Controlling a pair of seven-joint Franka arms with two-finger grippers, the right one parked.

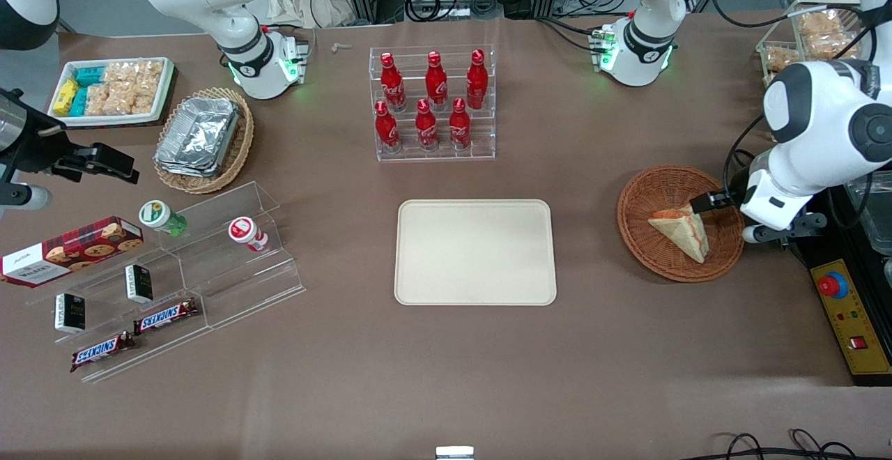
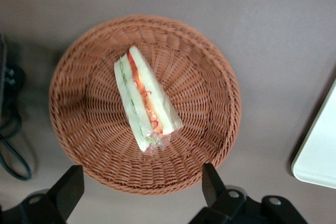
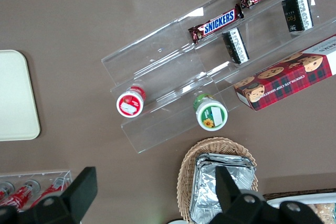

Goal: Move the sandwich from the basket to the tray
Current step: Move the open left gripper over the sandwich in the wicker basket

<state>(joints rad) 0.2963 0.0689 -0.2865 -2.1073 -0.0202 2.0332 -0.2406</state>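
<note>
Gripper [image 2: 142,192] hovers above the basket [image 1: 637,237] at the frame's right with fingers spread and empty — the sandwich [image 1: 681,231] lies inside, its clear wrap liable to slip if pinched off-centre — well apart from the tray [image 1: 475,251].

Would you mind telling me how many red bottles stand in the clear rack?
6: three in the rack's upper row, three in the lower row, nearer the front camera. None seem hidden.

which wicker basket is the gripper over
The round reddish-brown basket holding the sandwich; the gripper hangs over it, jaws open. The tan oval basket holds foil containers.
</note>
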